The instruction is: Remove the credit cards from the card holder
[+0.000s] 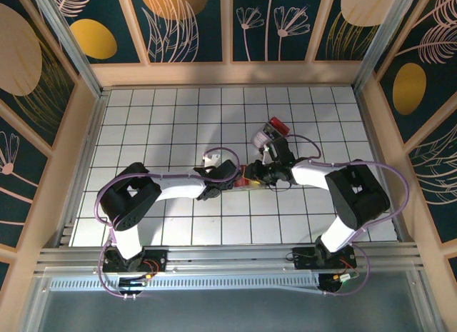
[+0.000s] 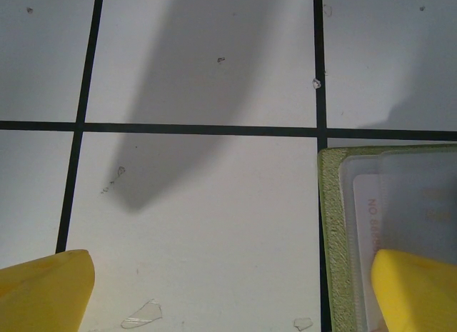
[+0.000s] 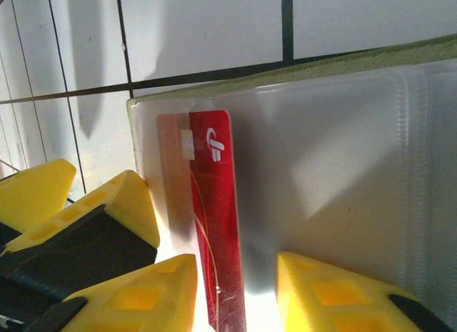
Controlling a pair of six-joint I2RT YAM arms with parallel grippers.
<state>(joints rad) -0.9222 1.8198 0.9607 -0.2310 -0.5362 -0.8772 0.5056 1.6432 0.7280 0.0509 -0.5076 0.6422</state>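
**A:** Starting on the left, what do we have?

**B:** We see the left gripper [image 2: 232, 260] spread as wide as it goes, with nothing between its fingers but the white tiled table [image 2: 200, 203]. One finger hangs over plain tile. The other sits above a corner of the card holder [image 2: 332, 232].

**A:** So where is the holder relative to that hand?

**B:** Off to one side, under that one fingertip and running on ahead of it. We make out its yellow-green rim and a clear sleeve with a pale card [image 2: 368, 218] inside, print along the card's edge.

**A:** And from above?

**B:** The holder lies on the table between the two grippers, which face each other across it.

**A:** Moving right, then.

**B:** The right gripper [image 3: 237, 259] is down over the holder's clear pockets, its jaws a little way apart. A red card [image 3: 218, 225] lies between its fingers, closer to one, with a plain gap on the other side. Part of that card sits under frosted plastic. The rest shows bare red, with a white logo ahead of the fingertips.

**A:** Is it gripped?

**B:** Not on the gap side. On the closer side, the view is too tight for us to tell whether the finger touches the card.
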